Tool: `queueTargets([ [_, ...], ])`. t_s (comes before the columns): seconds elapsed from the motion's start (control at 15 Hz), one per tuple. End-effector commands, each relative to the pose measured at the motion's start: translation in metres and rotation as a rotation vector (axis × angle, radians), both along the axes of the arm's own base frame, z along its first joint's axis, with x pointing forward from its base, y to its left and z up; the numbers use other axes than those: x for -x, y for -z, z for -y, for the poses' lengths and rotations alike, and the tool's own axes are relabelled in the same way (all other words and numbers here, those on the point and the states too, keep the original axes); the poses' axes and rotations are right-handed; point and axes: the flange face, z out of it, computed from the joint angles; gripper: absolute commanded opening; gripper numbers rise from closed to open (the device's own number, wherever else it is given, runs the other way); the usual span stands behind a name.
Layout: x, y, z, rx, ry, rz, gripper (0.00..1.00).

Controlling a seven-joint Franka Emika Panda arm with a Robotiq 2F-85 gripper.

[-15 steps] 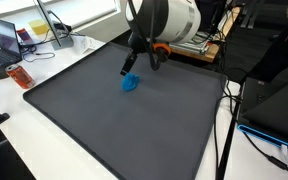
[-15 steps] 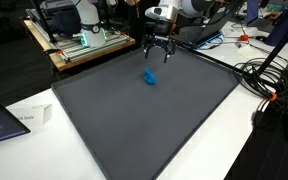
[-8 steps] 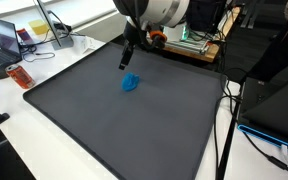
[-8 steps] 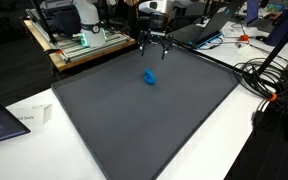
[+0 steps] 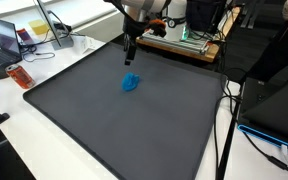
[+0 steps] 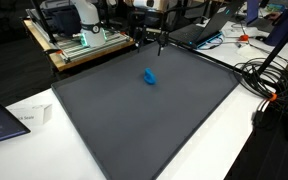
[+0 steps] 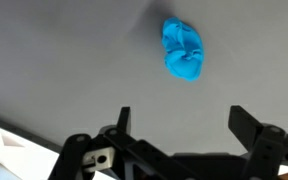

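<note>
A small crumpled blue object (image 5: 131,83) lies alone on the dark grey mat (image 5: 114,130); it also shows in the other exterior view (image 6: 150,76) and in the wrist view (image 7: 184,50). My gripper (image 5: 132,48) hangs well above the mat, behind the blue object, near the mat's far edge (image 6: 151,42). In the wrist view the gripper (image 7: 182,118) is open, its two dark fingers (image 7: 252,128) spread wide with nothing between them. The blue object sits ahead of the fingers and apart from them.
A laptop (image 5: 6,40) and an orange item (image 5: 21,76) sit on the white table beside the mat. Cables (image 6: 269,75) trail along one side. A wooden bench with equipment (image 6: 79,40) stands behind the mat. A white paper (image 6: 29,117) lies near a corner.
The gripper has risen away from the blue object and drawn back toward the mat's far edge. The blue object has stayed in place. The jaws remain open.
</note>
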Motion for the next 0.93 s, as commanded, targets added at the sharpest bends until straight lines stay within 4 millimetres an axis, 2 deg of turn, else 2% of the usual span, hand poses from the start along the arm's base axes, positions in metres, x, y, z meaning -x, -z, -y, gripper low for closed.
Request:
queueTargets([
  [0.0, 0.003, -0.012, 0.008, -0.062, -0.095, -0.042, 1.00],
  [0.4, 0.001, -0.015, 0.030, -0.106, -0.219, -0.092, 1.00],
  [0.87, -0.006, -0.020, 0.066, -0.256, -0.356, -0.075, 1.00],
])
